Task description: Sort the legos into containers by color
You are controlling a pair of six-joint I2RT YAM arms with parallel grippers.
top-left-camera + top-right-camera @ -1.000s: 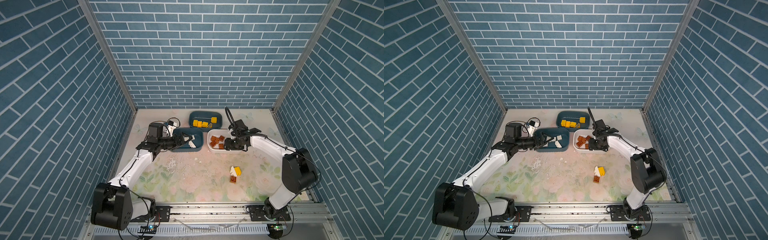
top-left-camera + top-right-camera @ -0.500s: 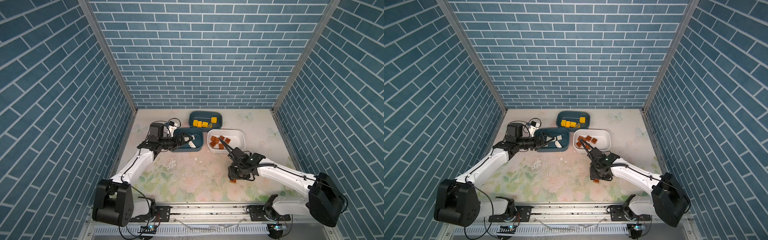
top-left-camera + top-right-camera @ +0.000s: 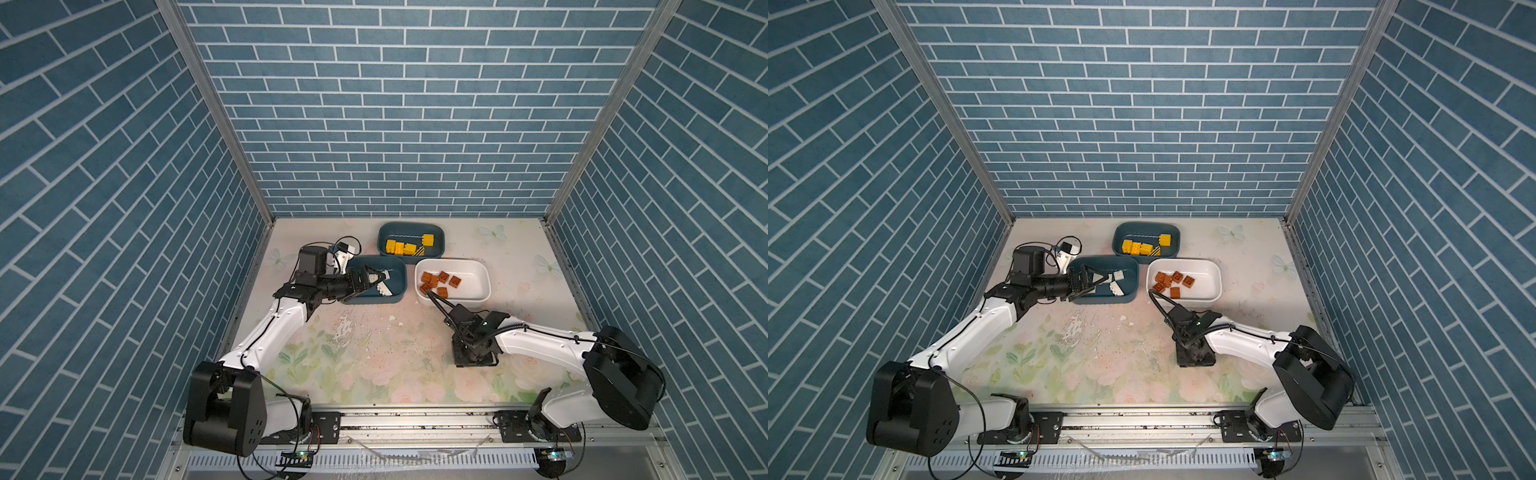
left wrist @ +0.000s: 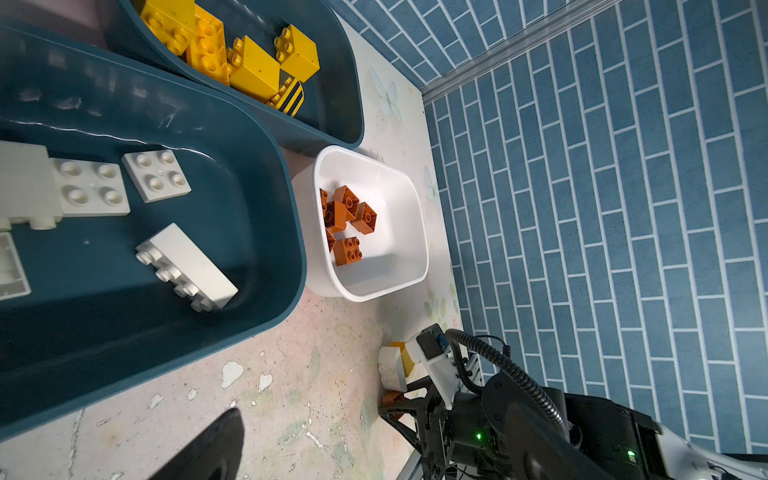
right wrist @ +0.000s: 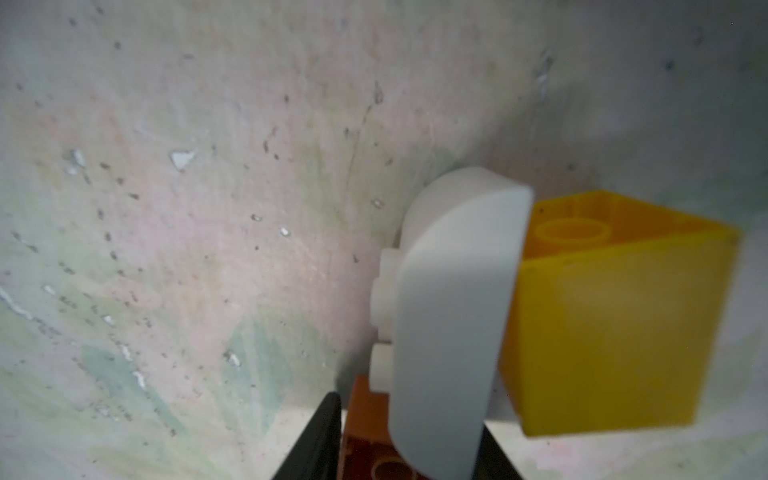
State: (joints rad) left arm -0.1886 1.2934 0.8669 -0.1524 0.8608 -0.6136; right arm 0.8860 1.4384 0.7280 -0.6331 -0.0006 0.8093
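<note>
Three tubs, long axes 9-to-3. Far teal tub [image 3: 411,225] at 12: five yellow legos [image 3: 400,248], one black-striped. Near teal tub [image 3: 401,286] at 11: at least four white legos [image 4: 187,266]. White tub [image 3: 473,282] at 1: six brown legos [image 3: 441,292]. My left gripper [image 3: 371,282] gapes over the near teal tub. Right gripper [image 3: 475,360] at 4, its tips straddle a loose brown brick [image 5: 361,411] touching a white brick [image 5: 453,311] and a yellow brick [image 5: 615,328]. Can't tell if it's clamped.

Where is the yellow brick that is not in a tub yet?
The yellow brick lies on the mat, right side, beneath the right pincer, hidden in both top views; the right wrist view shows it beside a white curved brick.
</note>
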